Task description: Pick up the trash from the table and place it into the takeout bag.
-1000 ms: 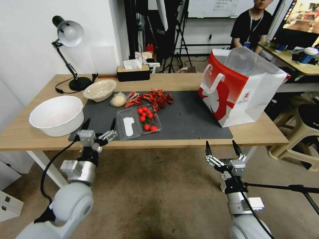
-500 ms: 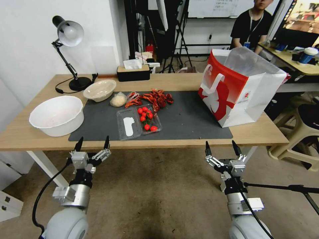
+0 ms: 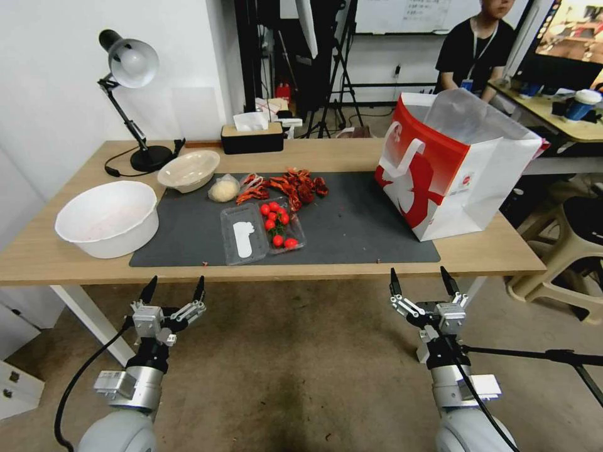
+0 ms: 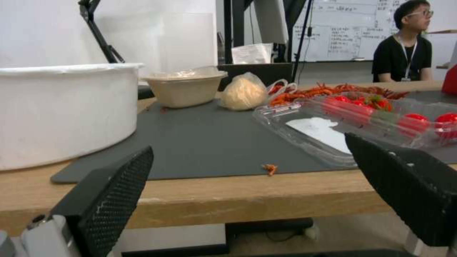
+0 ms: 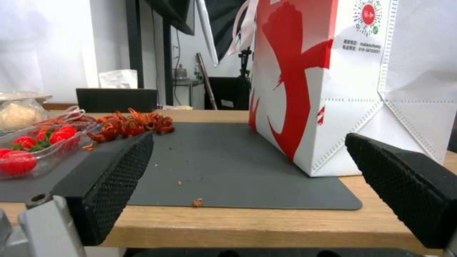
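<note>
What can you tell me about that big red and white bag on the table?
The takeout bag is a large, boxy bag that looks like paper, red on one face with a white figure print, white on the side, where small print and a round code mark show. White strap handles hang at its top. It stands upright and open, with a clear liner poking out, at the right end of the table, partly on the dark mat.

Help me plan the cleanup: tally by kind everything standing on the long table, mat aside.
Bowls: 2, white bowl and beige bowl
Wrapped lump: 1
Tomato tray: 1
Red shell pile: 1
Takeout bag: 1
Desk lamp: 1
Tissue box: 1
Total: 8
</note>
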You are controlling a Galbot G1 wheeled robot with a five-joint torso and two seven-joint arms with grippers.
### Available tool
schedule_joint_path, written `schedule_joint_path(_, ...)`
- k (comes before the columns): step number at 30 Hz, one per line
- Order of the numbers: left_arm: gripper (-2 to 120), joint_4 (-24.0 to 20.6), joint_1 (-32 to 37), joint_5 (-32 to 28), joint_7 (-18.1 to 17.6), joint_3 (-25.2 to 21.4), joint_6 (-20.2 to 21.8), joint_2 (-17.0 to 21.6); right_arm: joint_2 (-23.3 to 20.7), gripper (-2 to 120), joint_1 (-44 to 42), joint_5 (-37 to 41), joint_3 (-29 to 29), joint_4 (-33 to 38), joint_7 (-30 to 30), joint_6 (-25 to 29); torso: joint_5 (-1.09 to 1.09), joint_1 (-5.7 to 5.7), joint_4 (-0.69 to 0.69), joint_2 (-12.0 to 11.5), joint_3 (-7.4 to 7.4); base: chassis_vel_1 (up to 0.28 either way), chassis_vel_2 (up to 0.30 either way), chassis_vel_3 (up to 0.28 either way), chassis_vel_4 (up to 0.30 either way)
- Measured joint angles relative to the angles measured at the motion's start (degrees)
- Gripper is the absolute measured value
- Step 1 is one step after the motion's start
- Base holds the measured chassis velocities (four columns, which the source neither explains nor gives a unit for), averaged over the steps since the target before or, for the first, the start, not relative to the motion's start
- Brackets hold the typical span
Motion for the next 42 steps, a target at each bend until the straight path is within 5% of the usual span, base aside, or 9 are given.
schedule_joint_path(21, 100, 2.62, -1.74, 1.60, 2.33, 0.66, -1.15, 0.17, 0.10, 100, -0.31, -0.06, -0.01, -0.05, 0.09, -0.20, 0.01, 0.00, 0.01, -0.01, 0.00, 0.000, 0.000, 0.000, 0.000)
schedule_joint_path(31, 100, 1.23, -17.16, -5.77, 2.72, 6.57, 12.53, 9.75, -0.42, 100, 0.33, -0.09, -0.47, 0.35, 0.16, -1.10, 0.00, 0.00, -0.01, -0.01, 0.01, 0.000, 0.000, 0.000, 0.000)
schedule_joint_path(40, 100, 5.35, -32.17, -14.36, 3.76, 11.50, 22.02, 14.95, -0.20, 100, -0.05, -0.25, -0.22, 0.50, 0.19, -1.14, 0.00, 0.00, 0.00, -0.01, 0.01, 0.000, 0.000, 0.000, 0.000)
schedule_joint_path(42, 100, 9.37, -41.56, -17.91, 3.35, 15.90, 25.97, 15.73, -0.11, 100, -0.04, -0.30, -0.07, 0.41, 0.25, -1.18, 0.02, 0.00, 0.00, -0.01, 0.01, 0.000, 0.000, 0.000, 0.000)
